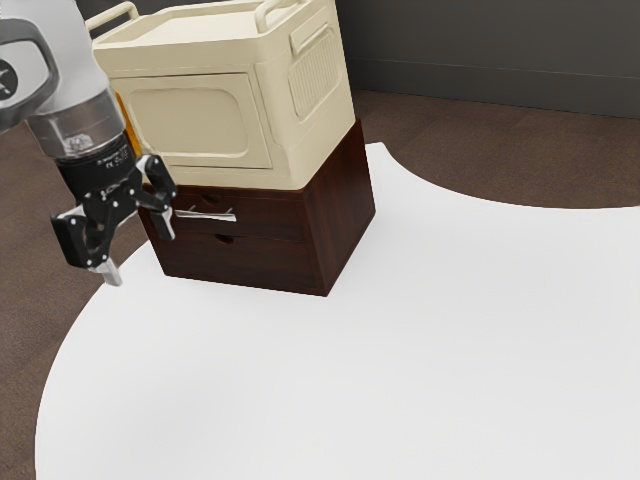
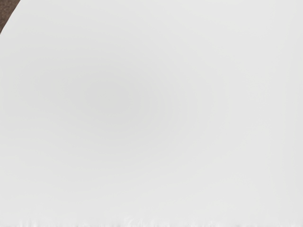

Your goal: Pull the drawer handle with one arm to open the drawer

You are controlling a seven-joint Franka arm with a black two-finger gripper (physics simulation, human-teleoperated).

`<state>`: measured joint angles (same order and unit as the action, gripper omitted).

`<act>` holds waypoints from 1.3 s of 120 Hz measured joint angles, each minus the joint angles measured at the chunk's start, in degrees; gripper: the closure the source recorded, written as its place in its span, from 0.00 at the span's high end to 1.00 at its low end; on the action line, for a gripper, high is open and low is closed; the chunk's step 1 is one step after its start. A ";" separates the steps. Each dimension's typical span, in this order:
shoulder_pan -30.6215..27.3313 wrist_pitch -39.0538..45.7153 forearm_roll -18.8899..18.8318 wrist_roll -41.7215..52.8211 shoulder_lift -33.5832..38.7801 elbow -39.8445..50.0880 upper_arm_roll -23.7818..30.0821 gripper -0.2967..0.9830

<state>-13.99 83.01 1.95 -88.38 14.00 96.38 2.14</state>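
Exterior view: a dark reddish-brown wooden cabinet [image 1: 344, 213] stands on a white, curved-edge bench [image 1: 400, 350] and carries a cream plastic box [image 1: 195, 118] with a rounded panel. The task's target, an upper dark-wood drawer [image 1: 268, 219] fitted with a silver bar handle [image 1: 205, 214], lies directly beneath the box and appears closed, its front roughly in line with that of the lower dark-wood drawer [image 1: 240, 260]. The black two-finger gripper [image 1: 140, 252] hangs tilted in front of the cabinet, toward the exterior view's left of the handle. Its jaws are spread apart, with nothing clamped between them; one fingertip appears near the handle's end, though actual contact cannot be determined. Judged from this arrangement, the task is at the approach stage: the arm is close to the cabinet, while aligning the jaws with the bar, gripping it and drawing the drawer outward all remain.

Wrist view: the bench top is seen from the hand, with a small patch of brown floor [image 2: 5, 12] beyond its edge. This view adds the surface toward which the hand's camera is directed; the exterior view supplies the position of the handle, the spacing of the jaws and the state of the drawer.
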 joint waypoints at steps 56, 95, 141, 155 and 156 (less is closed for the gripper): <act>2.81 3.00 -3.76 -2.50 -0.49 4.42 -4.12 0.77; -1.94 17.60 -4.16 -2.38 -8.13 2.37 -4.16 0.77; -2.18 27.91 -4.16 -1.36 -12.33 0.59 -4.24 0.77; -2.70 29.16 -4.11 -1.02 -12.84 0.59 -4.25 0.77; -2.75 29.23 -4.11 -1.00 -12.88 0.58 -4.25 0.77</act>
<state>-16.74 112.25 -2.16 -89.37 1.11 96.95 -2.11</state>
